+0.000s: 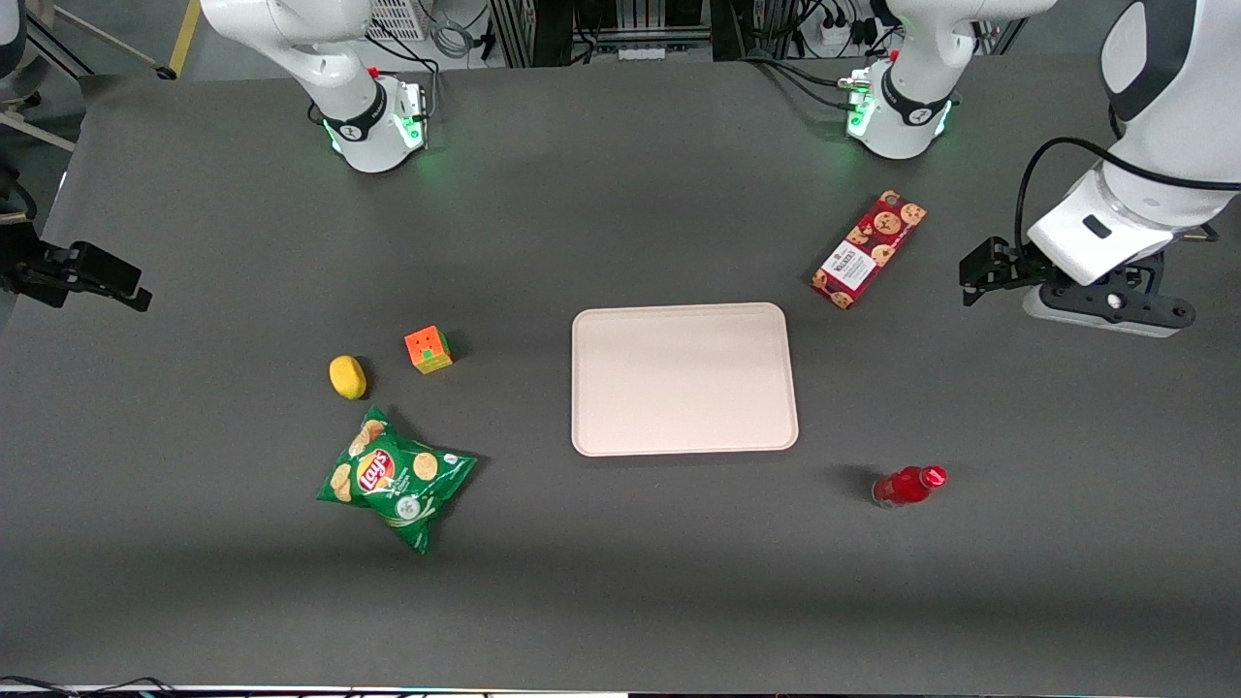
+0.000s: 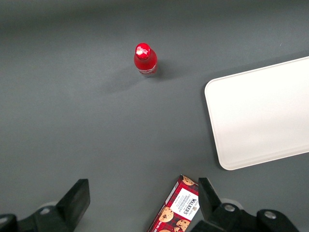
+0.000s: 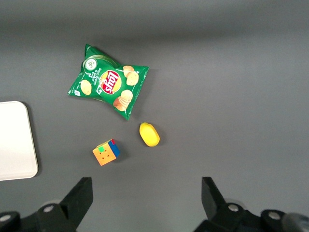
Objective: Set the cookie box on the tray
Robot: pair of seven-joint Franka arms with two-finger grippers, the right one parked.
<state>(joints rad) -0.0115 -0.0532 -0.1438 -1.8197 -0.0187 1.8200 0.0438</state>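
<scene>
Dark grey tabletop is carrying the cookie box (image 1: 870, 249) flat, just off the tray (image 1: 684, 378) corner farther from the front camera.
The gripper (image 2: 142, 203) is hovering with fingers spread wide, holding nothing, toward the working arm's end; the box is lying between it and the tray, its long axis slanting diagonally, nearer end pointing toward the tray.

The working arm is a glossy white shell with dark grey joint bands and a thick black cable looping along its wrist. Its round white base (image 1: 897, 111) glows green above the red printed carton (image 1: 870, 249) and carries a black ring. The tool (image 2: 145, 205) has a black body with two wedge-shaped black fingers (image 2: 77, 195), spread wide, and silver screws.
</scene>
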